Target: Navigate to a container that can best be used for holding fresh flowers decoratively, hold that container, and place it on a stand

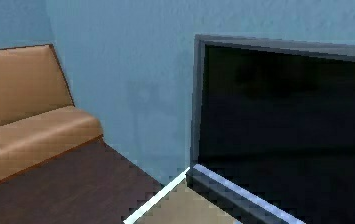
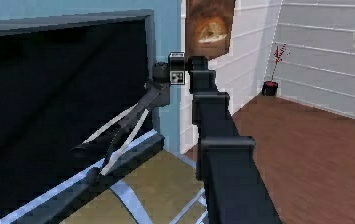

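Jaws hang at the far end of the arm (image 2: 230, 170) in the arm side view, their two thin fingers (image 2: 113, 127) slanting down toward that view's left, in front of the dark screen of a television (image 2: 55, 90). I cannot tell how the jaws are set, nor whether they hold anything, since the television and its base lie right behind them. The television stands on a tan stand (image 2: 155, 190) with pale edges. Well apart from the jaws, at this view's right, a small dark pot (image 2: 271, 89) sits on the wooden floor (image 2: 315, 130) just beside a white planked wall (image 2: 325, 60). It is upright, with thin red stems rising from its mouth, so its long axis runs straight up and its opening points upward. A painting (image 2: 210, 28) hangs on the wall beyond the arm.

Ahead, the forward view shows the same television (image 1: 285, 120) on the stand's corner (image 1: 190, 208) at the right, a blue wall (image 1: 125, 70) behind it, and a tan sofa (image 1: 35, 110) on dark wooden floor (image 1: 75, 190) at the left.
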Controlling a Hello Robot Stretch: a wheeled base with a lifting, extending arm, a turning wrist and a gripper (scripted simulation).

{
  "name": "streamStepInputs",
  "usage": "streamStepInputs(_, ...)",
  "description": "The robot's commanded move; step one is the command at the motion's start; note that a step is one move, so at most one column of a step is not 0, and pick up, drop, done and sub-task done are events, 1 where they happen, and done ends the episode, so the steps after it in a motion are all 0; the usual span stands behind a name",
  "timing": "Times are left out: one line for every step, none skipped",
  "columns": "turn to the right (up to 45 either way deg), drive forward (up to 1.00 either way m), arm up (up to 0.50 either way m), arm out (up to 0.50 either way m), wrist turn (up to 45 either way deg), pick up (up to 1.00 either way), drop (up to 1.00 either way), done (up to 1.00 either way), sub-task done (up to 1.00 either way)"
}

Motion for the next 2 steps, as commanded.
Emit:
streamStepInputs(0.0,0.0,0.0,-0.1,0.0,0.0,0.0,0.0,0.0)
streamStepInputs(0.0,0.0,0.0,0.0,0.0,0.0,0.0,1.0,0.0)
